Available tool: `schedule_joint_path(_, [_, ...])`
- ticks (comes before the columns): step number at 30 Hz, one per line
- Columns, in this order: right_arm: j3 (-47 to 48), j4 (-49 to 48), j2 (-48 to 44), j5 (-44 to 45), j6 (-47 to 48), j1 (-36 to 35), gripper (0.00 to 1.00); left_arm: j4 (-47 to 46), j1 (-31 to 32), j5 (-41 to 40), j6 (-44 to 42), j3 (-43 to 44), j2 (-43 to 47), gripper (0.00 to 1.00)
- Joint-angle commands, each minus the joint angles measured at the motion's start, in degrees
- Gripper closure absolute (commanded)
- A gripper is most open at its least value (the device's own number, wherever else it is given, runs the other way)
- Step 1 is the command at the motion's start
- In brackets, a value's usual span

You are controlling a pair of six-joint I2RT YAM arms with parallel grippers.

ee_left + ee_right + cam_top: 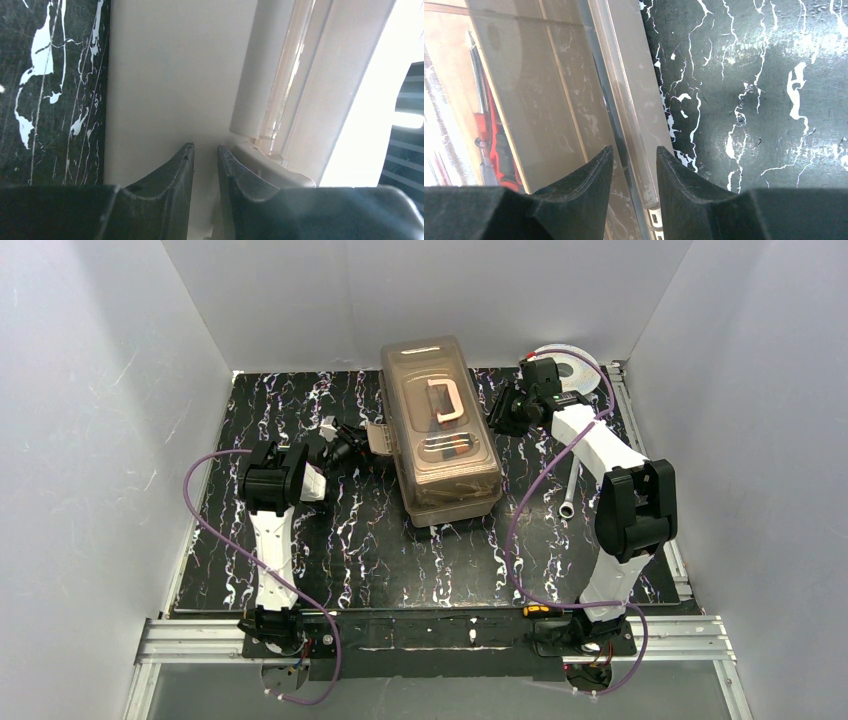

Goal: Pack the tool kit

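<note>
Taupe toolbox (440, 430), left tool (206, 147) at its 9 o'clock, narrow, empty, right tool (634, 149) at 3 o'clock, narrow astride lid rim (610, 75).

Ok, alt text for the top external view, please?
A closed taupe toolbox with a smoky translucent lid and cream handle sits centre-frame. The left gripper is at its left side, the right gripper at its right; a silver wrench lies farther right.
</note>
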State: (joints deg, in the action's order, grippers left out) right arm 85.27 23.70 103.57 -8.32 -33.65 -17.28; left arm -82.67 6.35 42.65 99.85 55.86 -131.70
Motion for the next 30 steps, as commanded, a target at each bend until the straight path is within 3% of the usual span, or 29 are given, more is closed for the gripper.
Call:
schedule_joint_path(1, [-0.3, -2.4, -1.0, -4.0, -0.2, -0.6, 0.55, -5.6, 0.4, 0.9, -0.1, -0.2, 5.7, 0.77])
schedule_joint_path(5, [-0.4, -2.5, -1.1, -4.3, -0.3, -0.6, 0.55, -3.1, 0.5, 1.4, -1.7, -1.3, 7.8, 0.77])
schedule_joint_path(10, [-0.4, -2.7, -0.9, -4.6, -0.4, -0.6, 0.55, 11.0, 1.0, 2.4, -11.0, -1.8, 12.4, 0.77])
schedule_joint_path(14, [-0.4, -2.5, -0.8, -4.7, -0.4, -0.6, 0.55, 34.5, 2.5, 1.6, -25.8, 1.7, 19.0, 0.76])
schedule_joint_path(17, [-0.2, -2.2, -0.7, -4.4, -0.4, -0.6, 0.55, 59.4, 4.7, -2.7, -42.4, 9.6, 23.2, 0.75])
schedule_joint_path(20, [-0.1, -2.0, -0.8, -4.0, -0.1, -0.6, 0.55, 78.0, 6.8, -8.0, -54.3, 17.3, 24.2, 0.74])
schedule_joint_path(24, [-0.1, -2.0, -0.7, -4.1, -0.1, -0.5, 0.55, 94.6, 9.5, -13.3, -63.6, 26.2, 22.3, 0.73])
schedule_joint_path(30, [0.0, -2.0, -0.5, -4.6, -0.1, -0.6, 0.55, 111.3, 15.0, -22.0, -72.1, 38.5, 15.8, 0.72])
